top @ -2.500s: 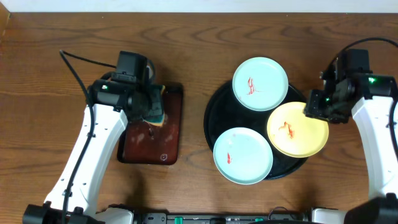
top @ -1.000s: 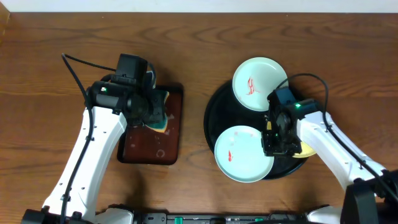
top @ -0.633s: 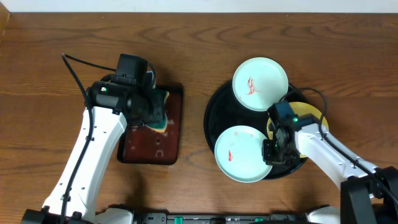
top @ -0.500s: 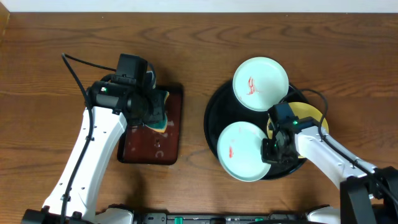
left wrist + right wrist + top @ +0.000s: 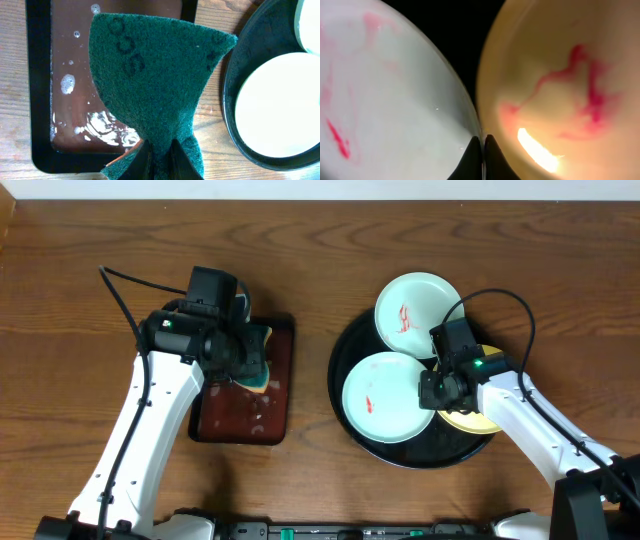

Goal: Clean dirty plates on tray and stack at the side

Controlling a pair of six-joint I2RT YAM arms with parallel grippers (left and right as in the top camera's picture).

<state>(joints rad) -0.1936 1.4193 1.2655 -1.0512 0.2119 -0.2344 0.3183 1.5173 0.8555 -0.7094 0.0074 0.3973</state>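
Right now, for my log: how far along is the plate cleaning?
Nothing done: the front white plate, back white plate and yellow plate sit smeared on the tray. In hand: left gripper holds the sponge; right gripper pinches the front plate's rim. Left: all wiping and stacking.

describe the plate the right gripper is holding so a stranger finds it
Find the round black tray right of centre. Of its three small plates, take the pale-blue plate nearest the brown tray, rim pinched by the right gripper; the other pale-blue plate sits farther back.
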